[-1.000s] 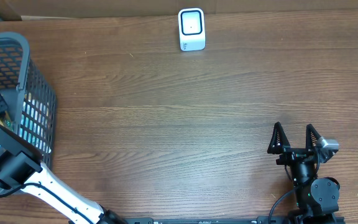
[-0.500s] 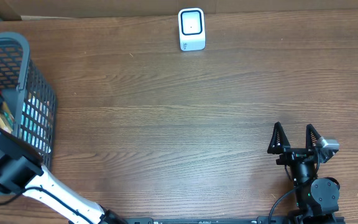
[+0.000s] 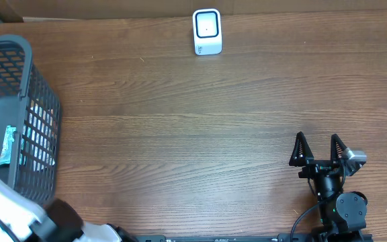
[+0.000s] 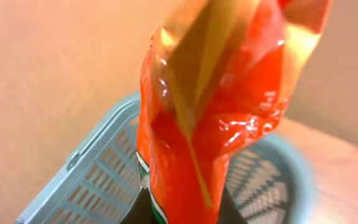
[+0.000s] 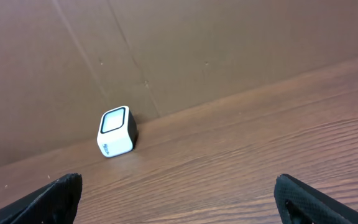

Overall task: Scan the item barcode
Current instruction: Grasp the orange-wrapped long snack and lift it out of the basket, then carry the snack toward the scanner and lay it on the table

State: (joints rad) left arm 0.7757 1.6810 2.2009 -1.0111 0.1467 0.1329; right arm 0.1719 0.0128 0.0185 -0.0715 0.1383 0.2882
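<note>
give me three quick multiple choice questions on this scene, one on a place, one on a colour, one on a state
1. Where on the table does the white scanner stand?
A. dead centre
B. at the far edge
C. near right corner

2. What colour is the packet in the left wrist view?
A. blue
B. green
C. red-orange

3. How do the right jaws stand?
A. wide open, empty
B. shut on the scanner
C. shut, empty

Key: 1 B, it sits alone at the far edge; 2 C, glossy red-orange film fills that view; 3 A, they stand apart with only bare wood between them.
</note>
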